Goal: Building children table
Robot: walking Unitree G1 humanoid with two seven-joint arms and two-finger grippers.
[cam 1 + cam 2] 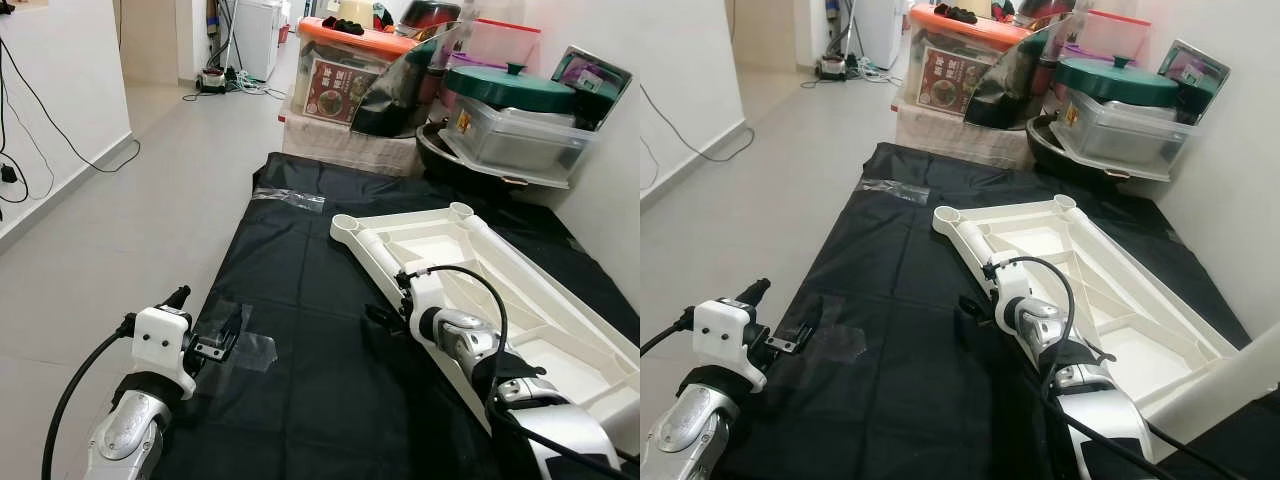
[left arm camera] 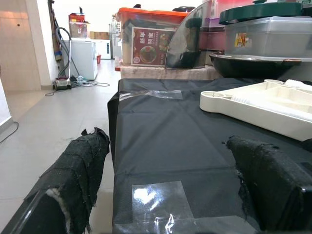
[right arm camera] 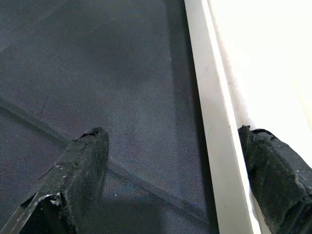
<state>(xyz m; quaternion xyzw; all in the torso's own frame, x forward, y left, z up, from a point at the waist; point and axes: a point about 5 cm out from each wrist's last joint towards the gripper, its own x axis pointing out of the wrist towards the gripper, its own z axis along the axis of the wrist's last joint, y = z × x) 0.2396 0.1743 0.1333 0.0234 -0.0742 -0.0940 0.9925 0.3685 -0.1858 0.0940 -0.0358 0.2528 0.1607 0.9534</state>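
Right gripper (image 3: 170,170) wide open, straddling rim of upturned white tabletop (image 1: 520,290) on black sheet (image 1: 300,300). Left gripper (image 2: 170,190) wide open nr taped edge; storage boxes (image 1: 350,75) well ahead.

You are looking at the white plastic tabletop (image 1: 500,290), lying upside down on a black sheet (image 1: 300,300) spread over a raised table. Its ribbed underside faces up, split into shallow compartments. You can see 2 round leg sockets (image 1: 345,222) at the far end, both open. The piece runs at a slant along the sheet's right side.
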